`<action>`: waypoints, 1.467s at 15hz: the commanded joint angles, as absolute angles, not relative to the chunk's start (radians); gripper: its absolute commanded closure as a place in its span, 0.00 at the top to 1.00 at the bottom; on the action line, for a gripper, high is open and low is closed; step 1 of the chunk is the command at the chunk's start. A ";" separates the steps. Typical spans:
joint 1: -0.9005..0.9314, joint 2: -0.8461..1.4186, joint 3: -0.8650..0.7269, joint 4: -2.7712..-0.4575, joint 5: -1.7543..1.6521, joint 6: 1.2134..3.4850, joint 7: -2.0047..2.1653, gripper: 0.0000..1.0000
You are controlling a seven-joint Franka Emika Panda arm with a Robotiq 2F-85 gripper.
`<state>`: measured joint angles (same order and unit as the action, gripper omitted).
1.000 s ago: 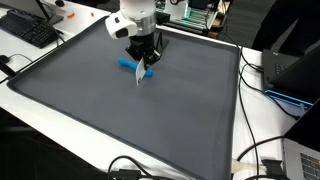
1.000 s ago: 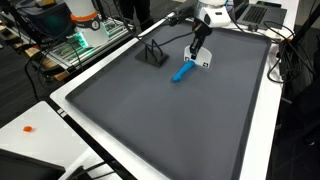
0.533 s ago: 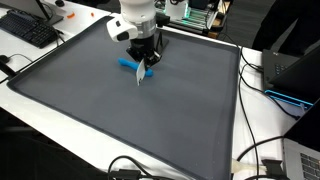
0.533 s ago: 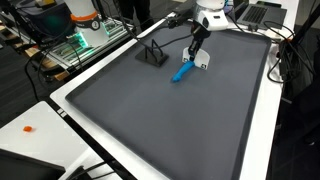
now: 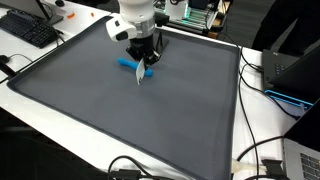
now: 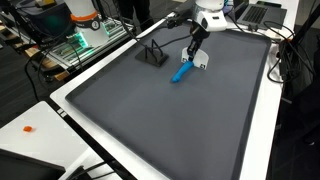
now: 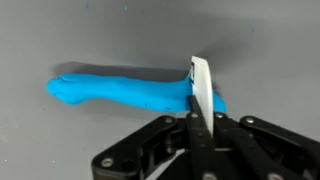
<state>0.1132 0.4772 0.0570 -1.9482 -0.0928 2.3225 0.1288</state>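
My gripper (image 7: 196, 122) is shut on a thin white card (image 7: 201, 88), held on edge between the fingers. Just beyond the card a blue elongated object (image 7: 125, 91) lies flat on the dark grey mat. In both exterior views the gripper (image 5: 141, 69) (image 6: 192, 57) hangs low over the mat with the white card (image 5: 139, 77) (image 6: 202, 62) at its tips, right beside the blue object (image 5: 127, 65) (image 6: 181, 72). I cannot tell whether the card touches the blue object.
A small black stand (image 6: 152, 55) sits on the mat (image 5: 130, 110) near its far edge. A keyboard (image 5: 28, 30) lies off the mat, and cables (image 5: 262, 150) and a laptop (image 5: 295, 72) crowd the table's side. Electronics (image 6: 82, 40) sit beyond the mat.
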 commanded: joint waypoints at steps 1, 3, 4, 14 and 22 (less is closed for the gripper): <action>0.094 0.464 0.061 -1.989 -0.056 2.283 0.082 0.01; 0.087 0.461 0.069 -1.992 -0.032 2.276 0.064 0.01; 0.083 0.459 0.074 -1.992 -0.015 2.272 0.053 0.01; 0.047 0.430 0.112 -1.998 0.154 2.292 -0.057 0.01; 0.055 0.366 0.068 -2.005 0.087 2.291 -0.034 0.01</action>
<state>0.0602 0.4082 0.0815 -1.9673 0.1146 2.2819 -0.0269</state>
